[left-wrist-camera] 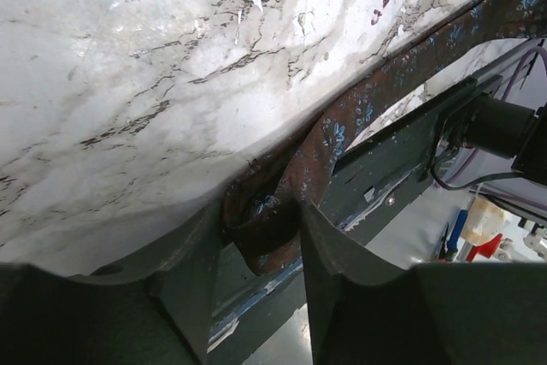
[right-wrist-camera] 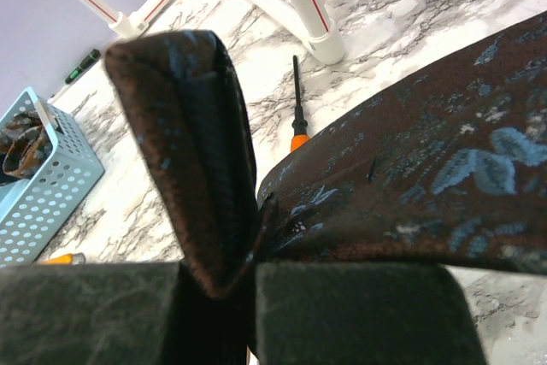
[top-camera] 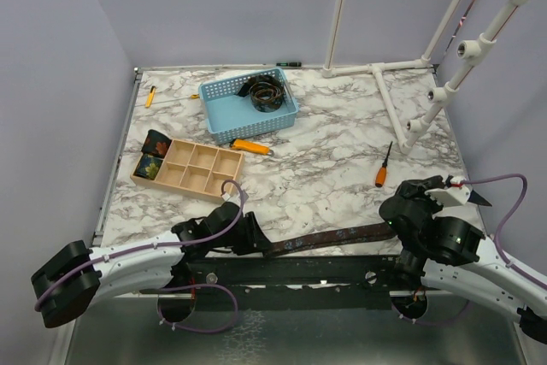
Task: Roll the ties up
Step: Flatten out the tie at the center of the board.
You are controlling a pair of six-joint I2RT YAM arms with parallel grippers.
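A dark brown tie (top-camera: 329, 238) with small blue flowers lies stretched along the table's near edge between my two grippers. My left gripper (top-camera: 256, 241) is at its left end. In the left wrist view the tie (left-wrist-camera: 342, 126) curls into a small fold that fills the gap between the left gripper's (left-wrist-camera: 261, 220) fingertips and touches both. My right gripper (top-camera: 395, 226) holds the wide end. In the right wrist view the tie (right-wrist-camera: 410, 194) is pinched between the right gripper's (right-wrist-camera: 255, 275) shut fingers, with a flap standing up on the left.
A blue basket (top-camera: 224, 117) at the back holds a rolled tie (top-camera: 267, 91). A wooden divided tray (top-camera: 192, 168) has rolled ties (top-camera: 149, 164) in its left cells. An orange screwdriver (top-camera: 382, 173), an orange cutter (top-camera: 250, 146) and a white pipe frame (top-camera: 389, 96) lie around.
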